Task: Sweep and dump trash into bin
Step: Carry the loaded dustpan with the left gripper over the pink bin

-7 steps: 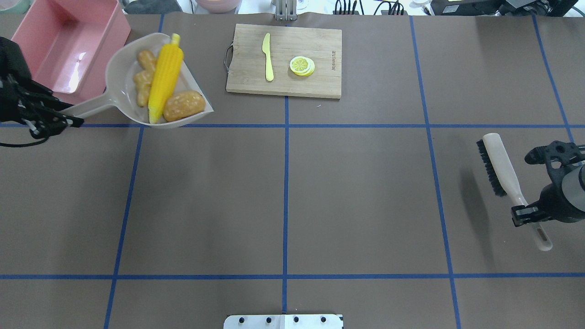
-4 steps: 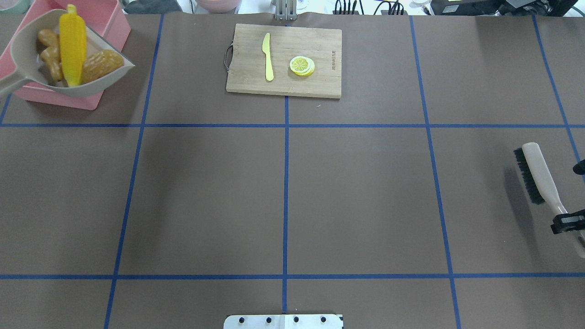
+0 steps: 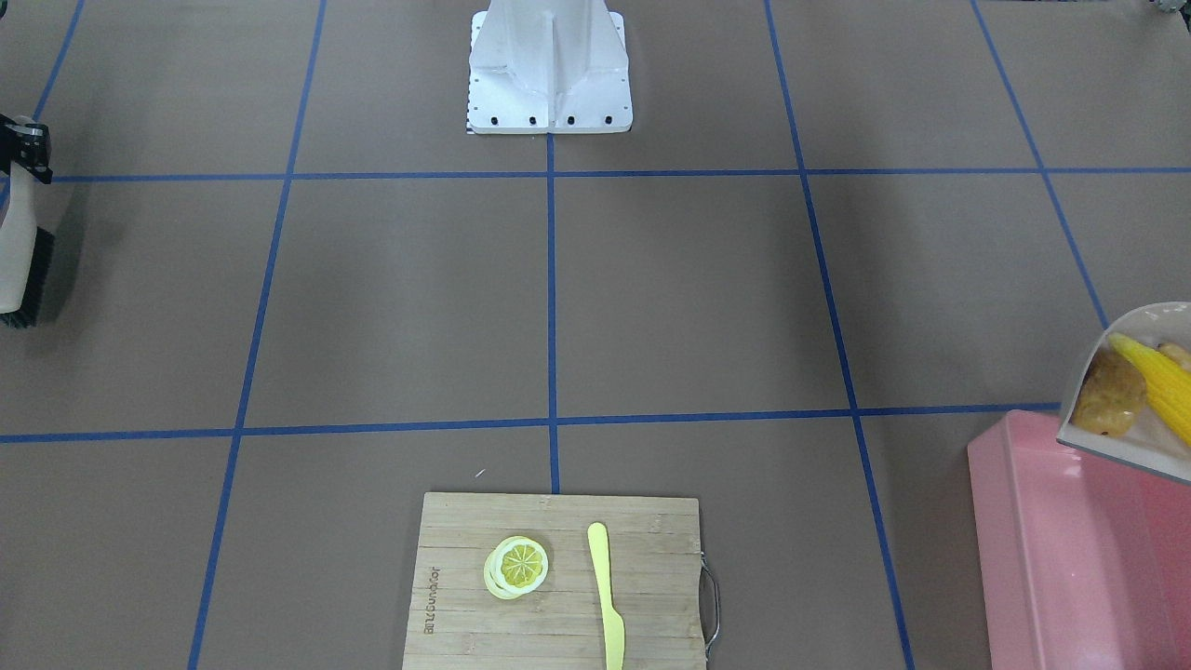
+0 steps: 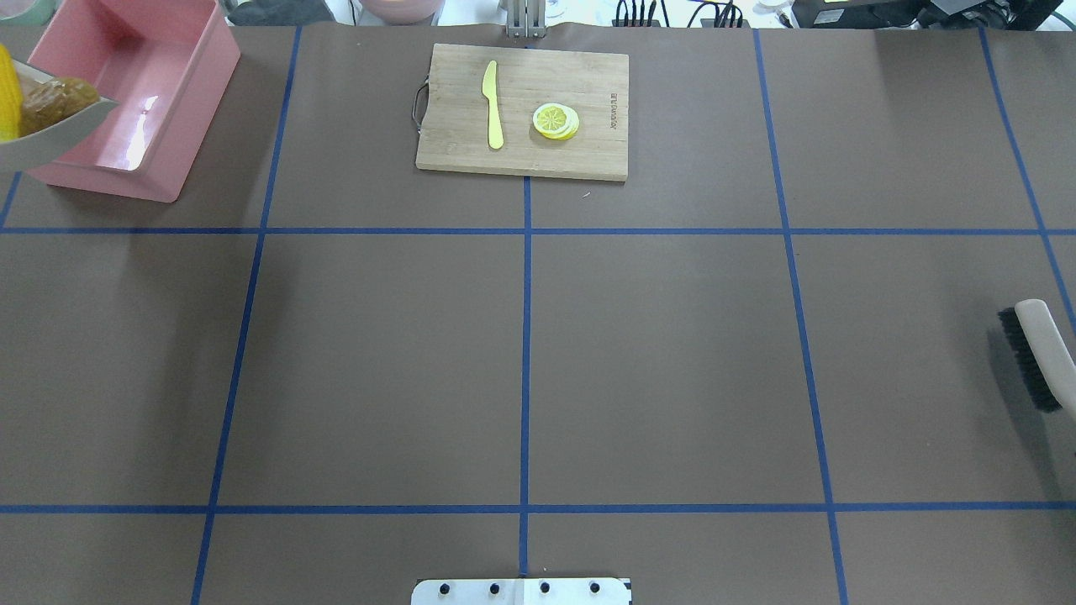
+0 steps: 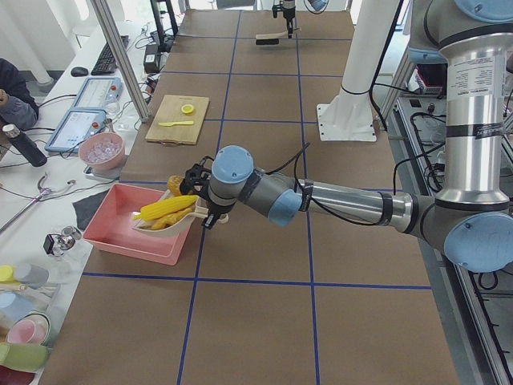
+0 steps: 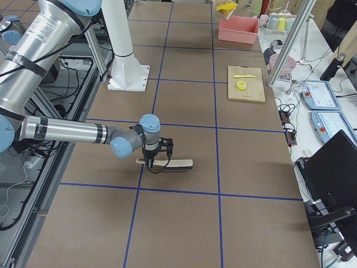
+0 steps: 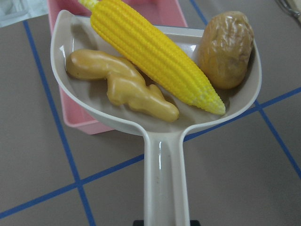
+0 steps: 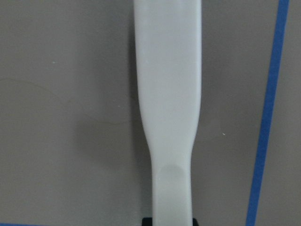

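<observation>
— What does the left gripper have?

— Its fingers are pinched on the end of the dustpan handle, and the pan hangs in the air above the bin, over the rim nearest the robot. The open lip points across the bin's mouth.

— And the trash?

— All three pieces lie in the pan, none in the bin. The corn cob lies slantwise down the middle, the ginger root against one side of it and the potato against the other, near the lip.

— How do you reckon they handle?

— Light, hard and smooth, I judge, being toy foods. The corn and potato look ready to roll as soon as the pan tips. The knobbly ginger may catch on the corn and lag. I'd not grasp them at all: the handle is the place to hold, and a grip at its far end gives plenty of swing but little control, so a slow tilt with the lip well inside the bin's walls seems wise.

— The right gripper?

— Closed on the handle of the brush, well apart from the bin at the table's other end, bristles low by the surface. A cutting board with a knife and lemon slice lies between, nearer the bin
</observation>
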Controlling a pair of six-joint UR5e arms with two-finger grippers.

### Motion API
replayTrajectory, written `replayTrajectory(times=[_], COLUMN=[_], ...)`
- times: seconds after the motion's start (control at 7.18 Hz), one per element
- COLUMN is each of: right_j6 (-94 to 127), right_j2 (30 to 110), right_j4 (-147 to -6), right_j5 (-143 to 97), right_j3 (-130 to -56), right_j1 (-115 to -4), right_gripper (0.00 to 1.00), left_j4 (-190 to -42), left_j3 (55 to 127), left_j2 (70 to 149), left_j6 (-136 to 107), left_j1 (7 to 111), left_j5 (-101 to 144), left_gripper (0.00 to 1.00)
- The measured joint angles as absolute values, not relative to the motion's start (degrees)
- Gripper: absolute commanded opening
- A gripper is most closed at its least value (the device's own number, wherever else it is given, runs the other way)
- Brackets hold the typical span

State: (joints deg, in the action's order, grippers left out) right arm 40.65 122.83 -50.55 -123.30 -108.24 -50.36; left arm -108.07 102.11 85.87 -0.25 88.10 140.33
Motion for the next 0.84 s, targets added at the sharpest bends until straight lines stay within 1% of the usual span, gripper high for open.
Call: replayTrajectory(times=[0.42,0.56,0.7,0.84], right_j6=[40.16,40.11,40.15,40.35], right_j2=[123.93,124.04,124.07,124.09], right_j4=[-44.17,-43.29,-43.04,-43.06], right_j5=[-122.99,-122.82,-122.74,-122.76], right_j3=[-103.39,-102.66,-102.37,-102.25], right_j1=[-50.36,-50.36,-50.36,-50.36], right_gripper=[0.0,0.46,0.99,1.0], left_j4=[-94.08,-89.17,-84.81,-80.77], left_j3=[100.08,99.9,99.66,99.39], left_j2=[90.63,93.04,95.7,98.44], left_j6=[8.64,11.32,13.09,14.31], left_j1=[89.79,89.95,89.92,89.74], left_j5=[139.67,138.74,137.32,135.77], left_gripper=[0.0,0.0,0.0,0.0])
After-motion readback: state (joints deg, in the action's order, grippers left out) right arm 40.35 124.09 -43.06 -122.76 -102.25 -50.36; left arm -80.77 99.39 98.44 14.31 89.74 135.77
